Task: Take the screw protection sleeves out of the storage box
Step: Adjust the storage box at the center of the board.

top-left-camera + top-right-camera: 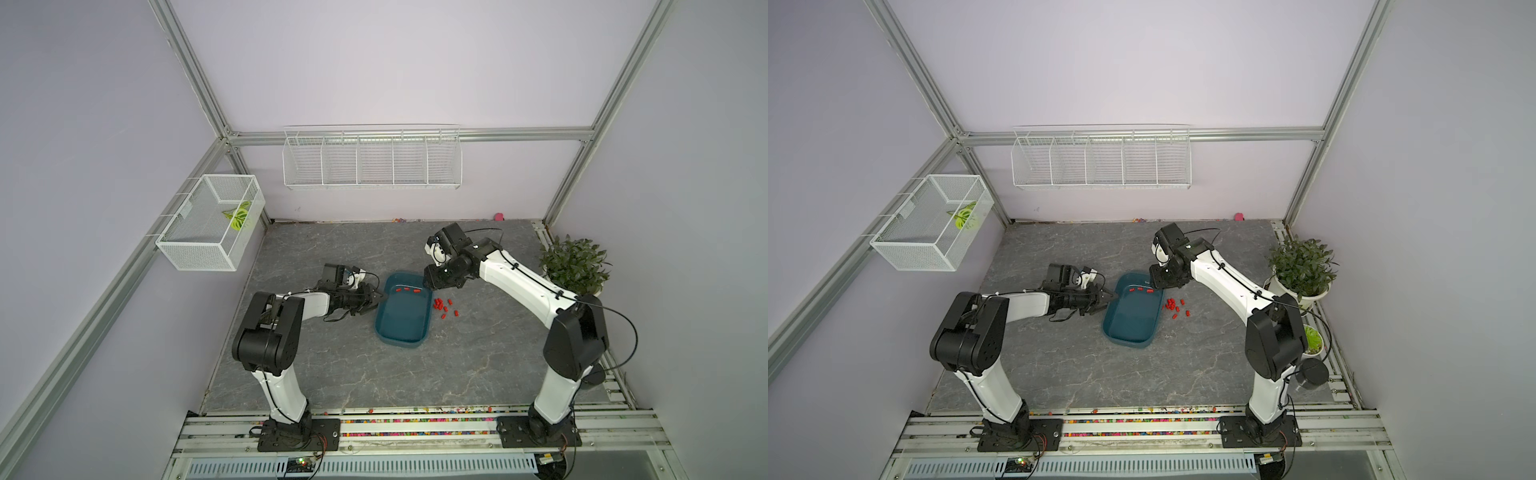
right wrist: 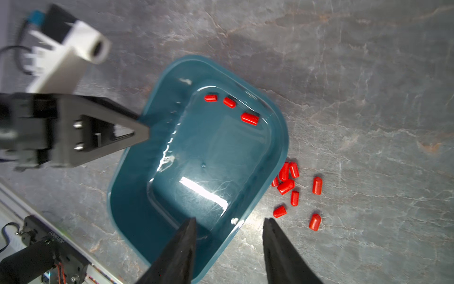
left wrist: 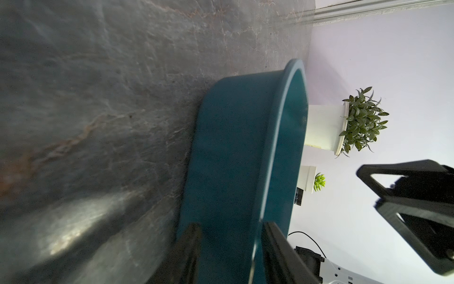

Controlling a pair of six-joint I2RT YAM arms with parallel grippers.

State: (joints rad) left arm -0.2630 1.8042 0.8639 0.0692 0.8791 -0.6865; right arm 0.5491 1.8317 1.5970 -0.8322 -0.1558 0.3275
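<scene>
The dark teal storage box (image 1: 401,322) (image 1: 1129,324) stands mid-table, seen from above in the right wrist view (image 2: 196,152). Three red screw protection sleeves (image 2: 229,102) (image 1: 406,289) (image 1: 1140,290) lie in a row by its far wall. Several more sleeves (image 2: 286,186) (image 1: 444,307) (image 1: 1175,307) lie scattered on the table just right of the box. My left gripper (image 1: 379,297) (image 1: 1112,296) (image 3: 231,225) is open at the box's left wall (image 3: 233,147), one finger inside and one outside. My right gripper (image 1: 431,286) (image 1: 1158,286) (image 2: 229,220) hangs open above the box's far right corner, holding nothing.
A large potted plant (image 1: 573,266) and a small succulent (image 1: 1312,338) stand at the right edge. White wire baskets hang on the back wall (image 1: 372,160) and the left wall (image 1: 212,226). A pink blob (image 1: 498,216) lies at the back; coloured beads (image 1: 415,422) line the front rail.
</scene>
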